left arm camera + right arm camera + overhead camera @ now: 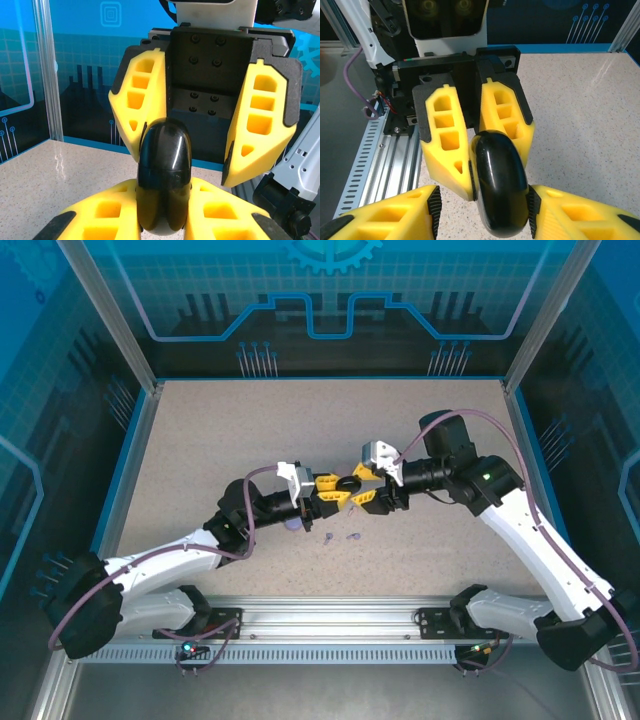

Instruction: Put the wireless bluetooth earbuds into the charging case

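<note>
left arm's fingers clamp the glossy black rounded charging case in mid-air, right arm's fingers straddle its far end, partly spread with a gap on one side, and two tiny lilac stemmed earbuds lie on the speckled desk just beneath, nearer neither arm.

Left hand pinches black case; right hand spread around it.

Overhead looks down; opposed wrist views closely share, apparently, black case.
</note>
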Robot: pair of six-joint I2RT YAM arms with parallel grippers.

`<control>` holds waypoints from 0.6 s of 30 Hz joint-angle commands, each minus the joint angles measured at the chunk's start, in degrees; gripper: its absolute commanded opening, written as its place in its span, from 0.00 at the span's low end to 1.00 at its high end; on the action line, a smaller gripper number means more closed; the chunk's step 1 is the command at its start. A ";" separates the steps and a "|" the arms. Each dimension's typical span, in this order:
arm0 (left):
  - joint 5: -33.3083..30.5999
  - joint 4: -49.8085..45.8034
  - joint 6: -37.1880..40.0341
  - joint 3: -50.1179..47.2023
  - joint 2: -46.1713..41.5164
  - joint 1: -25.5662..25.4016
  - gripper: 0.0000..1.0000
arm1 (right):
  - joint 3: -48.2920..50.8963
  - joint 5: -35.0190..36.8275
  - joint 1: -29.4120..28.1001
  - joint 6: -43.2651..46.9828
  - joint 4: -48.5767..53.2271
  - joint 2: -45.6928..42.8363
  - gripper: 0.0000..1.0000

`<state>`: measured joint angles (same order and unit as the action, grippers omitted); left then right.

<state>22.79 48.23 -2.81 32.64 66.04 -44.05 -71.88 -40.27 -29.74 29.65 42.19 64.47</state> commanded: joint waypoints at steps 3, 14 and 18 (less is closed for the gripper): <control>-0.26 0.99 1.03 0.67 -0.17 -0.07 0.03 | -1.95 -3.89 0.64 0.82 2.85 0.37 0.46; -0.37 0.86 1.27 0.32 -0.65 -0.11 0.08 | -3.10 -4.09 1.28 0.13 4.03 1.65 0.28; -1.21 1.11 1.84 -0.50 -1.44 -0.07 0.33 | -1.21 -2.35 2.59 -3.65 0.99 0.00 0.29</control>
<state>23.40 48.29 -2.31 32.64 66.04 -44.16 -73.63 -41.63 -28.51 29.39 43.88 66.30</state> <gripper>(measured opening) 0.298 0.288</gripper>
